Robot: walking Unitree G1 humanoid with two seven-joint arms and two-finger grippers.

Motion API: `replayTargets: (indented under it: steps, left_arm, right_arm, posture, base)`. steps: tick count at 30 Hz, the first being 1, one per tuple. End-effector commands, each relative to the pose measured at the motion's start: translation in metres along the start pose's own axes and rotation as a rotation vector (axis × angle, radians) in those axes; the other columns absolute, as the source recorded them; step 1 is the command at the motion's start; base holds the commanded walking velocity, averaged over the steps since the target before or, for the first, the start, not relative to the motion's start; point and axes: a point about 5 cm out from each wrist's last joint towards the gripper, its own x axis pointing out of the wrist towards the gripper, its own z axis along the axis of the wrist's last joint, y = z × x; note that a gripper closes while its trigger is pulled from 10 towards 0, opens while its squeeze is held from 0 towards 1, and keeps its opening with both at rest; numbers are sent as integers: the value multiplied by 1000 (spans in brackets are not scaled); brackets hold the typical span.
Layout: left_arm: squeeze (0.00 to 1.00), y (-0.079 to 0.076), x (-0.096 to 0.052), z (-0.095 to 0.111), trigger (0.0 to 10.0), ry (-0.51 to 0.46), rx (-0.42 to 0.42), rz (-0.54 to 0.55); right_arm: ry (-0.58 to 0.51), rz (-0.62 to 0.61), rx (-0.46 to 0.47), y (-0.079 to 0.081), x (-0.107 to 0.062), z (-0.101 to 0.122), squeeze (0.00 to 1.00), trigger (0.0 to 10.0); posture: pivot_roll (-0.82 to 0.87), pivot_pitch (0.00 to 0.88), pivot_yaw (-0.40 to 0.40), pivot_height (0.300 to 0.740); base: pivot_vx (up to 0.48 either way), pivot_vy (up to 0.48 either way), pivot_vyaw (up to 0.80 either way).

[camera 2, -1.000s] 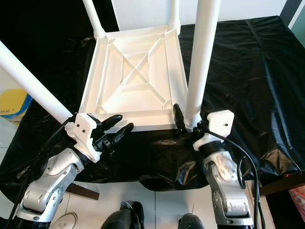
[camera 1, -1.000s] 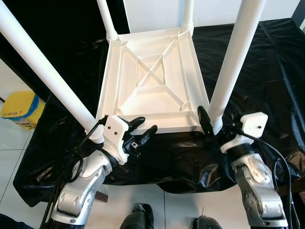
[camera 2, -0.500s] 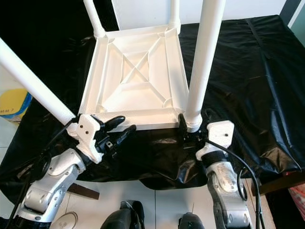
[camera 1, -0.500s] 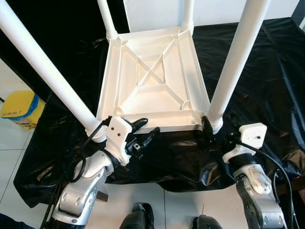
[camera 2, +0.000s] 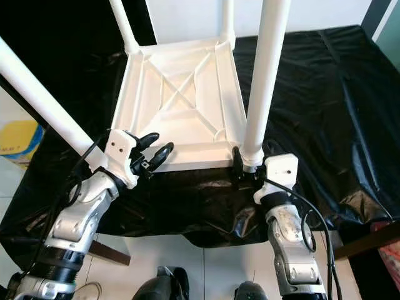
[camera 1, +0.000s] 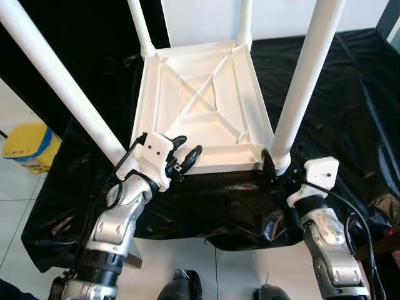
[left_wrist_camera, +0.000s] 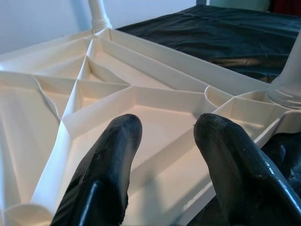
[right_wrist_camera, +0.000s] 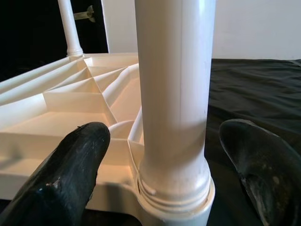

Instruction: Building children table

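- The white children's table (camera 1: 203, 112) lies upside down on a black sheet (camera 1: 350, 100) over a bench, its four legs pointing up.
- Our right gripper (right_wrist_camera: 178, 165) straddles the base of the near right leg (right_wrist_camera: 174, 94), fingers apart, not clamped.
- Our left gripper (left_wrist_camera: 164, 155) hovers spread over the table's near rim, beside the near left leg (camera 1: 62, 81).
- Risk, as we judge it: closing off-centre could tilt the leg in its socket, or slide the table on the slick sheet.
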Motion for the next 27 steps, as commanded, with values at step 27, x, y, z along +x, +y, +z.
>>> replayTargets:
  steps: [27]
  left_arm:
    - [0, 5, 21, -15, 10000, -23, -28, 278]
  right_arm:
    - [-15, -47, -20, -5, 18, -9, 0, 10000]
  posture:
    - [-68, 92, -4, 740]
  base:
    - [0, 0, 0]
